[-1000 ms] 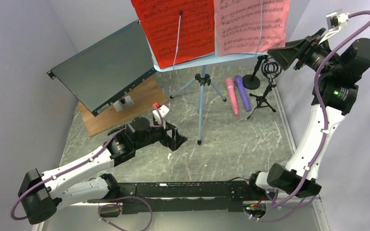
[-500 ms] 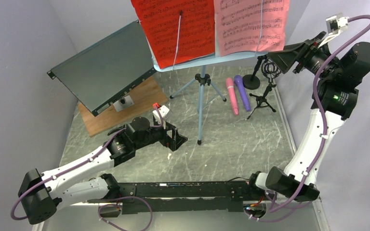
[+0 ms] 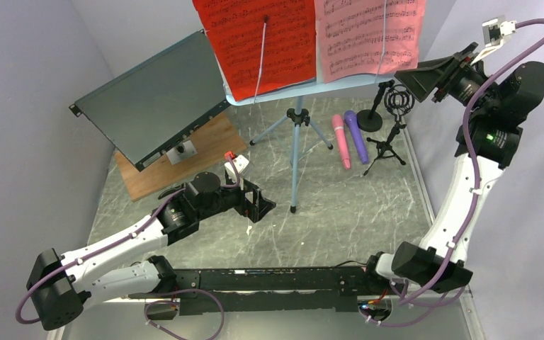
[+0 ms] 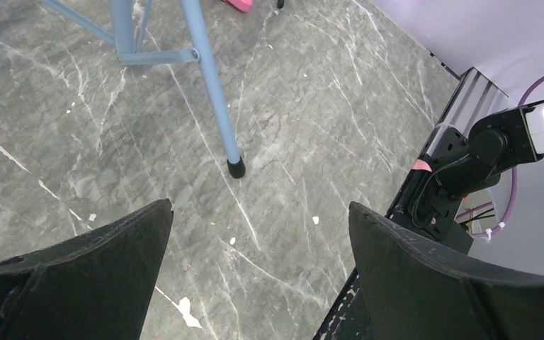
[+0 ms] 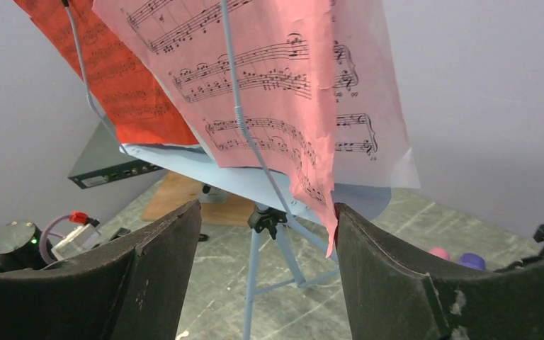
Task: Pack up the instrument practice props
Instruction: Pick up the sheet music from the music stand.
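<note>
The light-blue music rack [image 3: 297, 117] stands on tripod legs mid-table and holds a red page [image 3: 262, 39] and a pink page [image 3: 368, 35]. In the right wrist view a white page [image 5: 368, 113] lies behind the pink page [image 5: 269, 85]. My right gripper [image 3: 419, 79] is open, raised at the pink page's lower right corner; the corner hangs beside the inner face of one finger [image 5: 425, 283]. A pink microphone [image 3: 341, 140] and a purple microphone [image 3: 356, 134] lie beside two black mic supports [image 3: 389, 124]. My left gripper [image 3: 263, 207] is open and empty, low near a tripod foot [image 4: 236, 168].
A large dark flat metal box [image 3: 152, 99] leans over a wooden board [image 3: 177, 159] at the left. Grey walls close in on the left and right. A black rail [image 3: 269, 280] runs along the near edge.
My right arm has shifted slightly, its gripper staying at the pink page's corner. The left arm has not moved.
</note>
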Controlling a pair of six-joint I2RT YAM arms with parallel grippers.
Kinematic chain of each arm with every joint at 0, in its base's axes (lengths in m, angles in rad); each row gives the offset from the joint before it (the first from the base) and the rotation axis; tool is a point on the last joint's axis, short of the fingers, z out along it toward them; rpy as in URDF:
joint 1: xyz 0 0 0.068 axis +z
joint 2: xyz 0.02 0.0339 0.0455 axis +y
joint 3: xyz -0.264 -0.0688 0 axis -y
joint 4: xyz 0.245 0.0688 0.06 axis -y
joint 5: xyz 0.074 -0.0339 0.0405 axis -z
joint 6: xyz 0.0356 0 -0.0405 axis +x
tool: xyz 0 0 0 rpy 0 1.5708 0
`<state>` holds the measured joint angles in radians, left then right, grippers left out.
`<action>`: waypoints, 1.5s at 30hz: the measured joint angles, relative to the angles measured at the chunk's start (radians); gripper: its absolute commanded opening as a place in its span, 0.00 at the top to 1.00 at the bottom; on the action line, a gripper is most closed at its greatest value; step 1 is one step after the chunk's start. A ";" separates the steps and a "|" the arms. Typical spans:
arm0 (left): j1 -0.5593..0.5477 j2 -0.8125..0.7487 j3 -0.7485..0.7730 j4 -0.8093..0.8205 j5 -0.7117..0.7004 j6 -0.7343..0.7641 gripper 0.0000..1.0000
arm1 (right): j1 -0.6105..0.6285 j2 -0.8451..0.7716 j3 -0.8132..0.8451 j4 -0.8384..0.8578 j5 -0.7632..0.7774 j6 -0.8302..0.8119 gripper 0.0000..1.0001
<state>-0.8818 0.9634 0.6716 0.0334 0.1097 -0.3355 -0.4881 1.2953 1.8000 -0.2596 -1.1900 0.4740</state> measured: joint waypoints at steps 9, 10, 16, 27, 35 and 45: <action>0.000 -0.022 0.000 0.000 -0.001 -0.002 0.00 | 0.024 0.106 -0.031 0.270 -0.034 0.210 0.44; 0.000 -0.022 0.000 0.000 -0.001 -0.002 0.01 | 0.035 0.115 -0.023 0.273 -0.033 0.212 0.44; 0.000 -0.021 0.000 -0.001 -0.001 -0.003 0.01 | 0.082 0.166 0.066 0.279 -0.018 0.210 0.51; 0.000 -0.014 0.000 -0.001 -0.001 -0.021 0.01 | 0.101 0.255 0.206 0.331 0.013 0.226 1.00; 0.000 -0.002 0.000 -0.006 -0.001 -0.026 0.00 | -0.016 0.288 0.329 0.294 0.056 0.220 1.00; 0.000 0.003 0.000 -0.008 0.000 -0.026 0.00 | -0.276 0.284 0.414 0.360 0.122 0.316 1.00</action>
<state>-0.8818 0.9668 0.6716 0.0257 0.1093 -0.3614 -0.7643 1.5795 2.2139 0.1009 -1.0679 0.7902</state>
